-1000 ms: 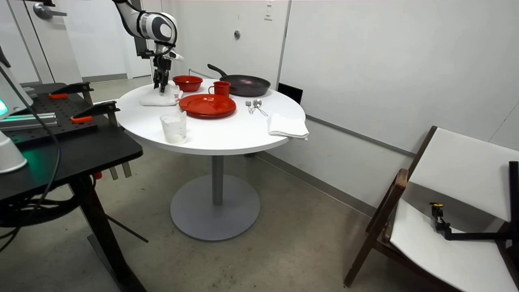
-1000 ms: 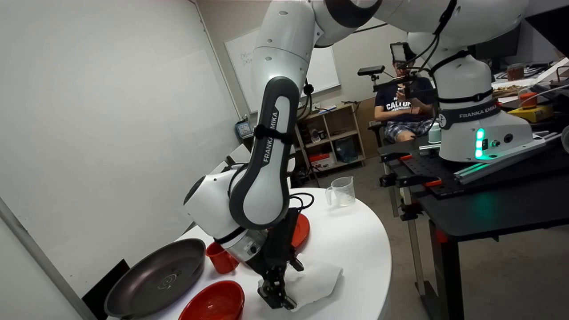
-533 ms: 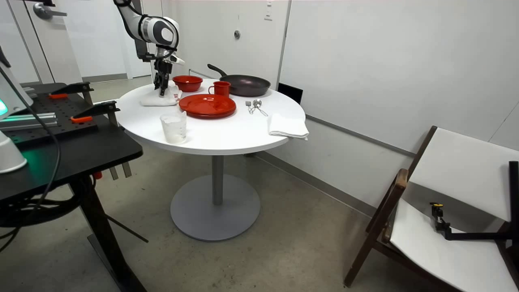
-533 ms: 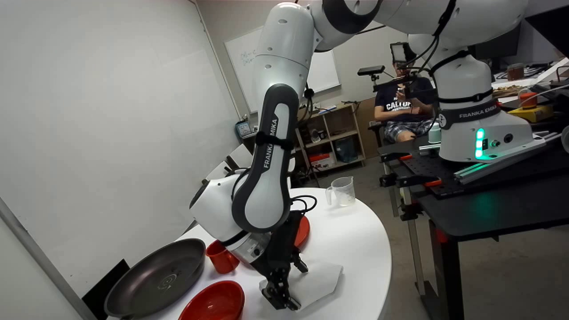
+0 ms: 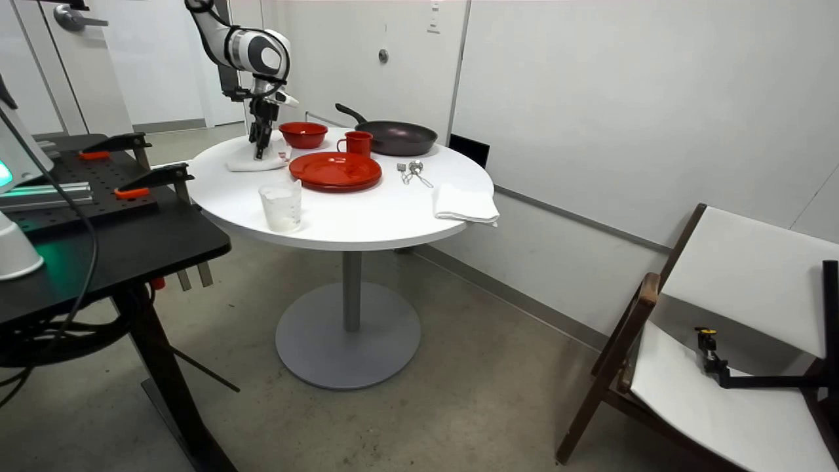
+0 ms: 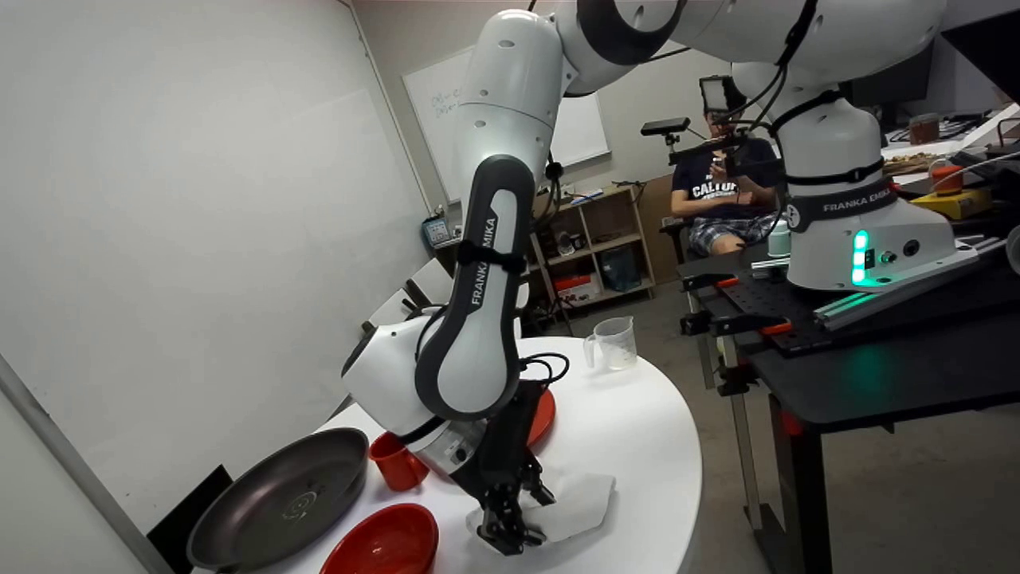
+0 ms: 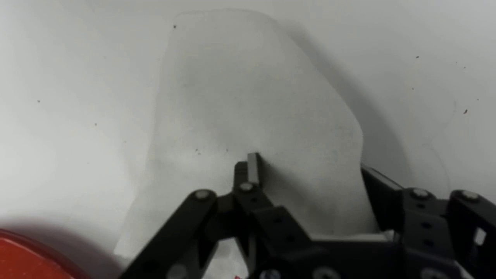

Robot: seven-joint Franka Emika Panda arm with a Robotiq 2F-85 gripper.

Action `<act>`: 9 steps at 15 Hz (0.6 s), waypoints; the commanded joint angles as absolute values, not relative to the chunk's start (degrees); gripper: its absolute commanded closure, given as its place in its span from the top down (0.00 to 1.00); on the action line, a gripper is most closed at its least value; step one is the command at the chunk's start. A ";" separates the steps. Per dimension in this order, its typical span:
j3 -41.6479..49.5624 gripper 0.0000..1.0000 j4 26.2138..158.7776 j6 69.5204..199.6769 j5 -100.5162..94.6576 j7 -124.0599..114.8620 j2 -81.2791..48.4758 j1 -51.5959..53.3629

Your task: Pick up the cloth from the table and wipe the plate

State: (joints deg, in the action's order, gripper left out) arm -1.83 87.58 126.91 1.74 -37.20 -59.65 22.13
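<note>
The white folded cloth [image 5: 249, 162] lies on the round white table [image 5: 367, 223]; my gripper [image 5: 259, 152] points down onto it. In the wrist view the fabric of the cloth [image 7: 248, 89] fills the space between two black fingers, with a clear gap between them. The gripper [image 7: 309, 162] is partly open, its tips at the fabric; the right one is partly covered by it. The wide red plate [image 5: 335, 169] sits beside the cloth in an exterior view. At the lower left of the wrist view a red rim shows, seemingly the plate [image 7: 27, 259].
Near the cloth stand a red bowl [image 5: 304, 134], a red mug [image 5: 357, 142] and a clear measuring cup [image 5: 282, 206]. A black pan [image 5: 398, 137] is at the back. Small utensils [image 5: 414, 172] and another white cloth [image 5: 465, 204] lie further along the tabletop.
The gripper has come down slightly onto the cloth. Its fingers have drawn closer together over the last half second, and the cloth has shifted a little under them.
</note>
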 commanded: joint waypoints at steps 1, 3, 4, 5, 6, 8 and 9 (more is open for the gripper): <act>-2.29 0.24 85.72 126.34 2.80 -36.47 -61.10 21.43; -2.32 0.10 85.50 125.56 2.78 -36.44 -61.00 21.24; -2.24 0.03 85.35 124.83 2.73 -36.65 -60.85 21.25; -2.18 0.06 85.29 124.18 2.65 -36.85 -60.51 21.35; -1.90 0.05 85.77 123.76 2.14 -36.84 -59.44 21.64; -1.98 0.06 87.24 123.23 2.10 -36.39 -56.63 21.38; -1.89 0.06 88.01 123.03 1.93 -36.16 -55.10 21.32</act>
State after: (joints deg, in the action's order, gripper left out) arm -1.84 86.64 124.82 1.74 -37.11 -59.00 21.54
